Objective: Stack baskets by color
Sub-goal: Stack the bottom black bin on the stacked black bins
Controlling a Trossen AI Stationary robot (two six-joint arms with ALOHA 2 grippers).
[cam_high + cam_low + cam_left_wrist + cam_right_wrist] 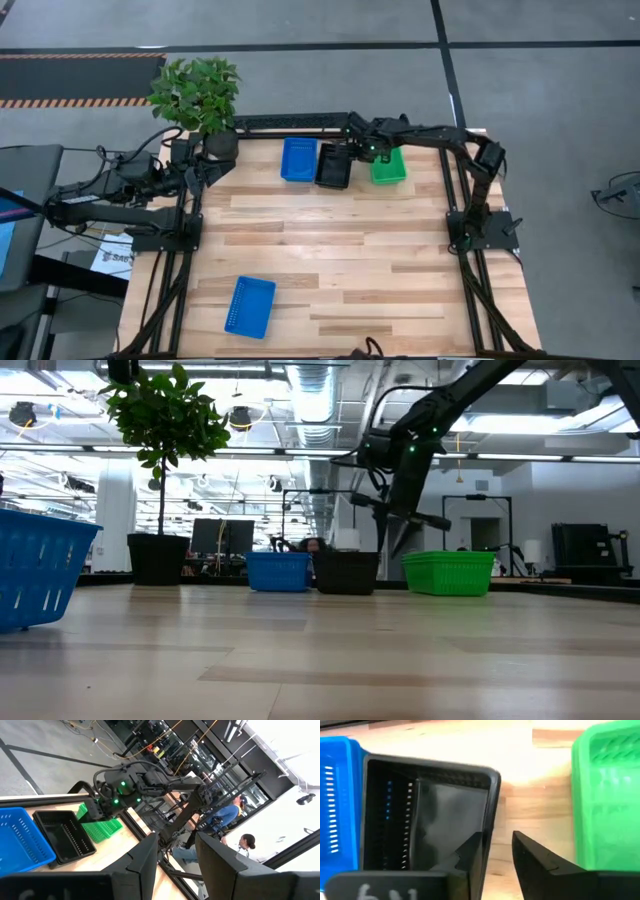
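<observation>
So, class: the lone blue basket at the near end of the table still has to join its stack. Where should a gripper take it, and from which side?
Grip the lone blue basket by one long rim wall, coming straight down from above. It sits upright and open-topped, slightly skewed on the table, so the fingers likely need turning to straddle that thin mesh wall. Nothing stands beside it.

in the low view, the near blue basket (35, 570) is cut off by the left frame edge. in the right wrist view, the green basket (607, 795) runs off the right edge, the blue basket (337, 800) off the left edge, and the black basket (427, 810) is partly covered at the bottom by the right gripper (497, 852). how many baskets each stack holds cannot be told. in the left wrist view, a person (227, 817) in the upper right is partly hidden by frame bars.
</observation>
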